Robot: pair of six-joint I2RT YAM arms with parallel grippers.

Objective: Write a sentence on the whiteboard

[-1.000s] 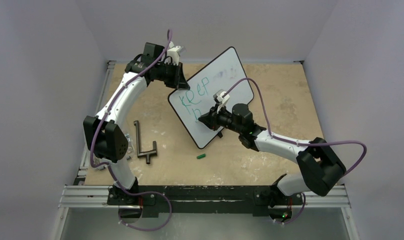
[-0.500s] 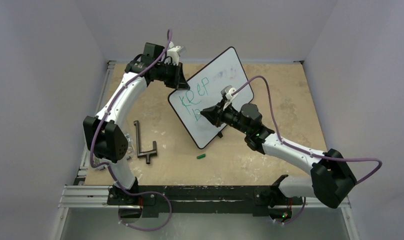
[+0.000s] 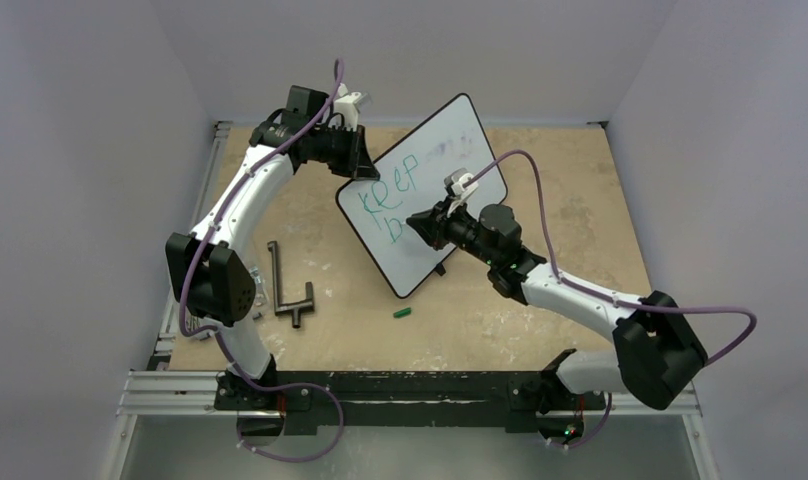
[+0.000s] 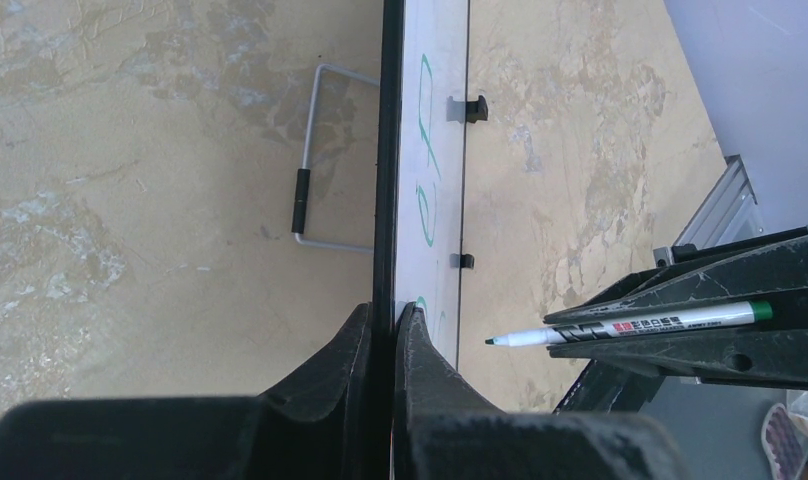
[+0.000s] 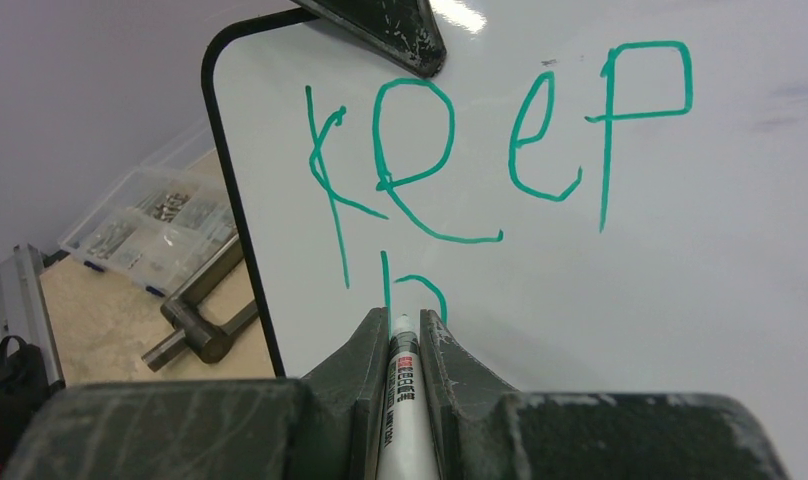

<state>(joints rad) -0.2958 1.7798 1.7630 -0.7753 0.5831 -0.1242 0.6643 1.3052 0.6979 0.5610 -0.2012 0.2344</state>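
Whiteboard (image 3: pixel 435 160) stands tilted at the counter's (image 3: pixel 565 180) far middle in the top view, green lettering (image 3: pixel 385 200) on its left part. Left wrist view: left fingers (image 4: pixel 412 345) pinch its left edge. Right wrist view: right fingers (image 5: pixel 365 370) pinch a marker (image 5: pixel 400 420), its tip just beside the board under "keep".

The whiteboard (image 3: pixel 472 125) is showing glossy white inside a thin black frame, and the lettering (image 5: pixel 511 150) on it is showing green. The marker (image 4: pixel 630 327) is showing a white barrel, a red label band and a green end. The fingers (image 4: pixel 425 365) are showing scuffed black. The bench (image 3: pixel 570 200) is showing mottled tan with pale patches.
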